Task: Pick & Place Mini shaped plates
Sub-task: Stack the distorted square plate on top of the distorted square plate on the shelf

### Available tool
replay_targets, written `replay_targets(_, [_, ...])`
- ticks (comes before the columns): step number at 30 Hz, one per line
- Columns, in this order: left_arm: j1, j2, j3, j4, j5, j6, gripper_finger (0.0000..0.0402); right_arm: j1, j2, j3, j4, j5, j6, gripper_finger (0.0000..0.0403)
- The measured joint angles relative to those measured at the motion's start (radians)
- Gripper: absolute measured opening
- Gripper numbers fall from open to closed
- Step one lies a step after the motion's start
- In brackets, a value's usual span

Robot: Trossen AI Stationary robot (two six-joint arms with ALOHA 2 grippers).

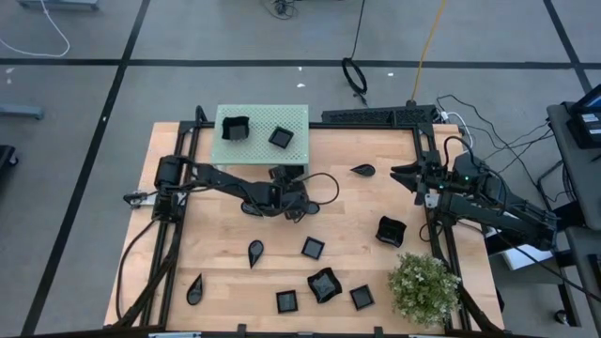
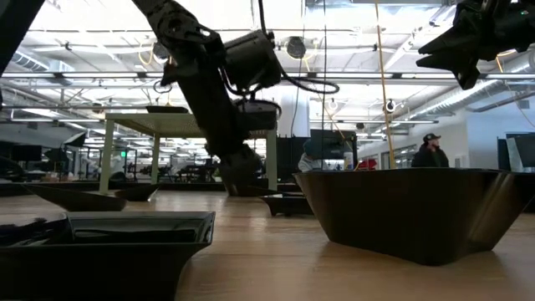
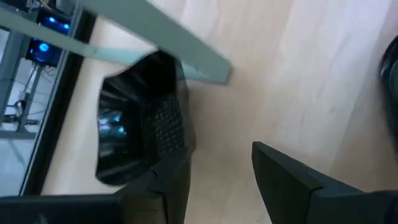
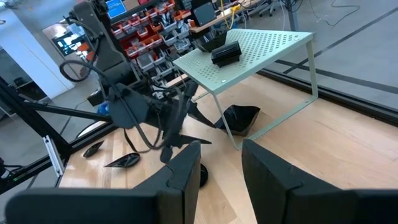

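just ahead of the left end effector (image 3: 217,180), fingers apart, lies a black plate (image 3: 140,118).

Left gripper (image 1: 293,199) tips hidden under own wrist from above, plate (image 3: 140,118) under platform (image 3: 149,34) blurred and one corner behind a finger (image 3: 165,186), near dishes (image 2: 109,242) cropped at bottom edge.

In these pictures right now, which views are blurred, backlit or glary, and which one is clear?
Low view: bright ceiling lights backlight the scene, so the large glossy black dish nearest the camera is a dark silhouette. Left wrist view: soft blur over the black dish beside the pale green perforated platform. High view: even light, sharp, with no strong shadows on the wooden table.
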Motion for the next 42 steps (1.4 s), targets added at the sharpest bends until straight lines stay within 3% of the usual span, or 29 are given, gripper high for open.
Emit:
replay_targets(7, [0.000, 0.025, -0.001, 0.059, -0.058, 0.008, 0.0174, 0.000, 0.000, 0.000, 0.000, 0.000, 0.000, 0.0105])
replay_targets(14, [0.000, 0.027, 0.000, 0.060, -0.049, 0.010, 0.0164, 0.000, 0.000, 0.000, 0.000, 0.000, 0.000, 0.0105])
replay_targets(25, [-0.025, 0.010, 0.000, 0.055, 0.262, 0.009, 0.0008, 0.000, 0.000, 0.000, 0.000, 0.000, 0.000, 0.0105])
replay_targets(28, [-0.043, -0.011, 0.000, 0.040, 0.252, 0.014, 0.0014, 0.000, 0.000, 0.000, 0.000, 0.000, 0.000, 0.0105])
replay_targets(35, [-0.057, -0.062, 0.002, 0.045, 0.031, 0.022, 0.0038, 0.000, 0.000, 0.000, 0.000, 0.000, 0.000, 0.0105])
replay_targets(42, [-0.025, -0.074, 0.000, 0.043, 0.013, -0.081, 0.0095, 0.000, 0.000, 0.000, 0.000, 0.000, 0.000, 0.0105])
